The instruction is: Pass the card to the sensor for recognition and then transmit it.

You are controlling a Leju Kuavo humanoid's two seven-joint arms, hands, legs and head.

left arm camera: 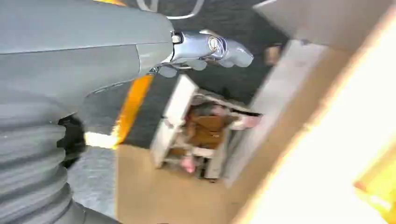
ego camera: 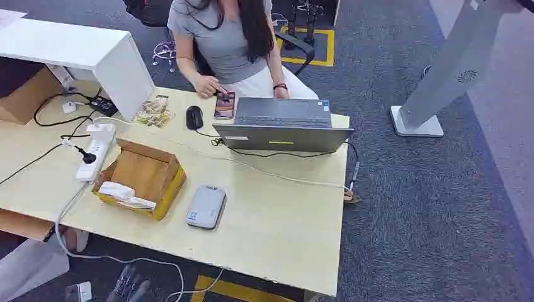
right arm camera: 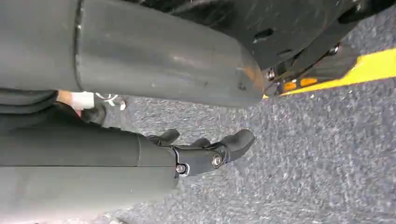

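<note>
Pale wood desk (ego camera: 277,233): sensor (ego camera: 206,206) near its front edge
Card: you can spot some left of the mouse
Left hand (left arm camera: 205,49): fingers loosely apart, empty
Right hand (right arm camera: 205,149): hangs open, empty
Progress: nothing begun, I judge; all steps remain

Head view: high, looking forward and down over the pale table (ego camera: 277,233). Wrist views: close behind each hand, the left toward the table's edge (left arm camera: 322,130), the right toward grey carpet (right arm camera: 317,154).

On the table (ego camera: 277,233) we find the sensor (ego camera: 206,206) just at three o'clock of the cardboard box (ego camera: 142,176), the laptop (ego camera: 283,123) at two o'clock.
</note>
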